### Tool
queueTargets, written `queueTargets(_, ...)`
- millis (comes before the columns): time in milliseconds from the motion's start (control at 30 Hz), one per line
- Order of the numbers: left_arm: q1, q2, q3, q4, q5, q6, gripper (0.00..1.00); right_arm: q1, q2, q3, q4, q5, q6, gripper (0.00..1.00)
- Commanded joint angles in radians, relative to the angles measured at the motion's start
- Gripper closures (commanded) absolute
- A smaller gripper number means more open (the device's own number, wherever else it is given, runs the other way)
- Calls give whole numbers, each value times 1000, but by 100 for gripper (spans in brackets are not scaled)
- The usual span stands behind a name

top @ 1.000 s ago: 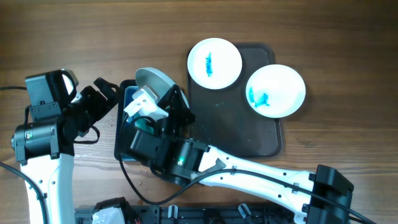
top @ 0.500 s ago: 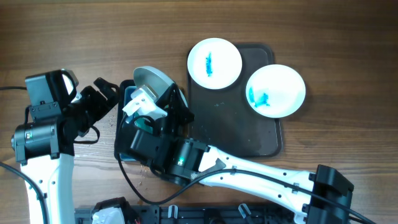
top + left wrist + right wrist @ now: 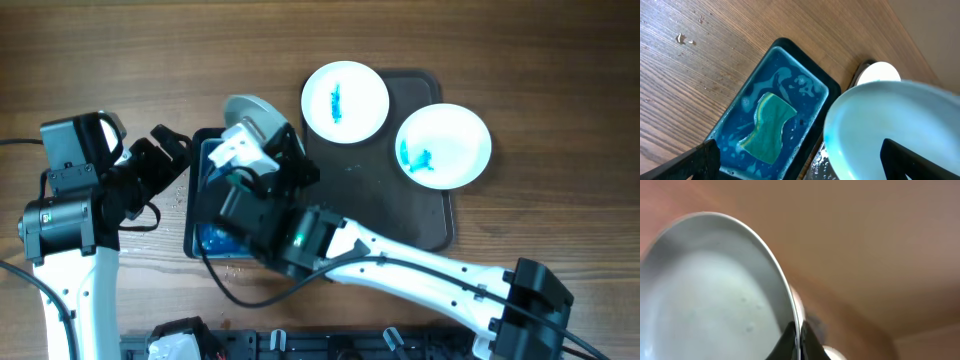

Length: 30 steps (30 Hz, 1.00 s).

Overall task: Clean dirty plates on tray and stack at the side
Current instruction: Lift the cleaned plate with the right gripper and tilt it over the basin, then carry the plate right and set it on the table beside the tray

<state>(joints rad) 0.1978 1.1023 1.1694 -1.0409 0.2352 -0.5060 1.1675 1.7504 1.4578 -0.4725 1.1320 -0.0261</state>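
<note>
My right gripper (image 3: 799, 337) is clamped on the rim of a plate (image 3: 890, 125), held tilted over the far end of the wash basin (image 3: 785, 47), left of the table's centre. My left gripper (image 3: 168, 165) waits beside it, jaws apart and empty. The plate looks clean, so stacking seems next: lay it flat on bare wood, then fetch the two blue-smeared plates (image 3: 345, 100) from the tray (image 3: 380, 200).
</note>
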Motion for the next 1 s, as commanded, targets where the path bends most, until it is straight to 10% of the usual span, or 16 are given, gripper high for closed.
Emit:
queueTargets(0,5,-3,16,0,18,5,0,-77,-23,11,-121,-340,348,96)
queueTargets(267,5,-3,16,0,18,5,0,-443,-241,62,-328,-937,497,96)
queueTargets(433,5,-3,16,0,18,5,0,-913,-391,61,-426,-1249,511,96)
queueTargets(733,5,-3,16,0,18,5,0,-1642,-282,14,-546,-1266,494,96)
queueTargets(967,5,-3,16,0,18,5,0,-1858,-21,2,-591,-1260,475,96)
